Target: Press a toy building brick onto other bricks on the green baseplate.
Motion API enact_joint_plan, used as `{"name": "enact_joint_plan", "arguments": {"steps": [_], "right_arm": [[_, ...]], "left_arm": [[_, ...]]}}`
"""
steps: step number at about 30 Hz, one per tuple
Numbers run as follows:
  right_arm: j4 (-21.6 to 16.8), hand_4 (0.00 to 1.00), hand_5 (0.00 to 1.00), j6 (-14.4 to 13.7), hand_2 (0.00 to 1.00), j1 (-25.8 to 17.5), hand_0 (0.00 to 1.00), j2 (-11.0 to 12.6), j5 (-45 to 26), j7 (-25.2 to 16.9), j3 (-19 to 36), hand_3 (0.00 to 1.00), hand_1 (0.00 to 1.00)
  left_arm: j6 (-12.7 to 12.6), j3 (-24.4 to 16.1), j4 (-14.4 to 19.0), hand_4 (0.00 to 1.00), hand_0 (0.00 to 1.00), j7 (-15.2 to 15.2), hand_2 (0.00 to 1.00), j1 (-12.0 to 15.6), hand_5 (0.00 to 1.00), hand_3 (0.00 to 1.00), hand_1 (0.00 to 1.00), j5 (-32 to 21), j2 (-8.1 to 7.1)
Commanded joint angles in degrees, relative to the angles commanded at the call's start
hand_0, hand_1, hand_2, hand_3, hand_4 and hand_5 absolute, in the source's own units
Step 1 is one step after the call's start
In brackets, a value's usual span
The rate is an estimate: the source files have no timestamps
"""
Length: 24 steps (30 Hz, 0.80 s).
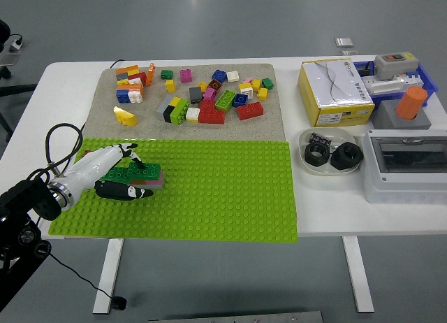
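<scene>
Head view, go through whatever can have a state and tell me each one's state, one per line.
Left robot hand: curled on the green brick stack.
Green brick stack: seated on the green baseplate.
Loose bricks: scattered on the beige mat.
Black nuts: lying in the white bowl.
Grey box: lid closed.

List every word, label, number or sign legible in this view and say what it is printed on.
No text can be read for certain.
Yellow box: a white top with a faint grey swirl mark, and small print on its front side, too small to read.
Grey switch unit in the blue bin: red and green spots, no lettering legible.
Toy bricks and green baseplate: no print visible.
</scene>
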State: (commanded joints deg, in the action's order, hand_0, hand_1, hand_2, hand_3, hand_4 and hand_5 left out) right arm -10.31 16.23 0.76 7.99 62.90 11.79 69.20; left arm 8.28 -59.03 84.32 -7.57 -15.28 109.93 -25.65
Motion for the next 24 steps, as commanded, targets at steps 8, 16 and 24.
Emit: {"name": "enact_joint_plan", "arguments": {"steps": [8, 16, 24], "right_arm": [[0.00, 0.636, 0.998, 0.03, 0.632, -0.01, 0.687, -0.02, 0.05, 0.00, 0.04, 0.864, 0.655], [0.00, 0.638, 0.998, 0.04, 0.631, -0.04, 0.687, -0.01, 0.09, -0.04, 0.05, 0.864, 0.655], [0.00, 0.639, 0.998, 0.02, 0.630, -0.04, 0.688, -0.02, 0.07, -0.08, 0.04, 0.863, 0.655]], "left_arm": [[0.13, -0.28, -0.57, 0.998, 0.998, -0.11, 0.964, -0.01, 0.472, 0.621, 0.979, -0.08, 0.34], [0.44, -0.56, -2.18, 0.998, 0.998, -0.12, 0.966, 0.04, 0.469, 0.620, 0.979, -0.18, 0.87], [0.58, 0.06, -3.42, 0.998, 0.996, -0.10, 0.966, 0.19, 0.467, 0.620, 0.979, -0.47, 1.09]]}}
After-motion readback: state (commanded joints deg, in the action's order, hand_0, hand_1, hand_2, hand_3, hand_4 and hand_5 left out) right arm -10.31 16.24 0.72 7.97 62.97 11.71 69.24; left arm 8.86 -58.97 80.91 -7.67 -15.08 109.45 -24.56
